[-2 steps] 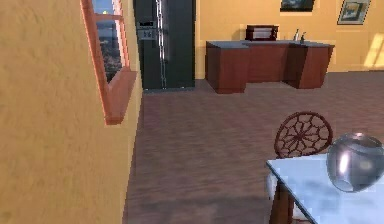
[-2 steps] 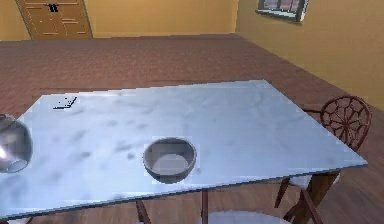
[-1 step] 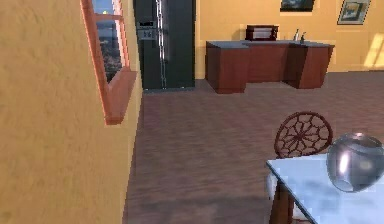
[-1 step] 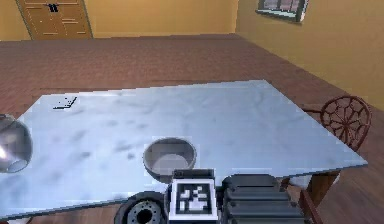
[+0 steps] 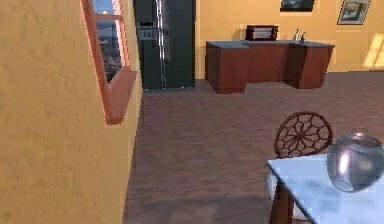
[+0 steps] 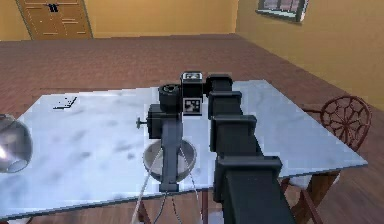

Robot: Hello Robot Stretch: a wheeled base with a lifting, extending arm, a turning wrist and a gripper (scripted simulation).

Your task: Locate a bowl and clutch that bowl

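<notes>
Orange walls (image 5: pixel 50 120) and a brown plank floor (image 5: pixel 200 140) enclosed the room, and a pale marbled table (image 6: pixel 290 110) spread across the arm side view. Over that tabletop the dark square arm (image 6: pixel 235 140) reached out, ending in two white marker squares (image 6: pixel 190 95). Across the room in the forward view stood a black refrigerator (image 5: pixel 165 45), a reddish-brown counter (image 5: pixel 265 65) bearing a microwave (image 5: pixel 262 33), and a red-framed window (image 5: pixel 110 50) in the near wall. A panelled wooden door (image 6: pixel 55 18) showed far beyond the table. A round-backed wooden chair (image 6: pixel 347 118) stood against the table's edge at the arm side view's right. A shiny round vessel (image 6: pixel 8 145) sat on the table at that view's left edge. The grey bowl (image 6: pixel 152 160) lay on the table near its closest edge, and the gripper (image 6: pixel 172 165) hung right at it, partly covering it; whether the gripper held anything could not be told. A small flat item (image 6: pixel 65 101) lay well apart, farther out on the tabletop.
</notes>
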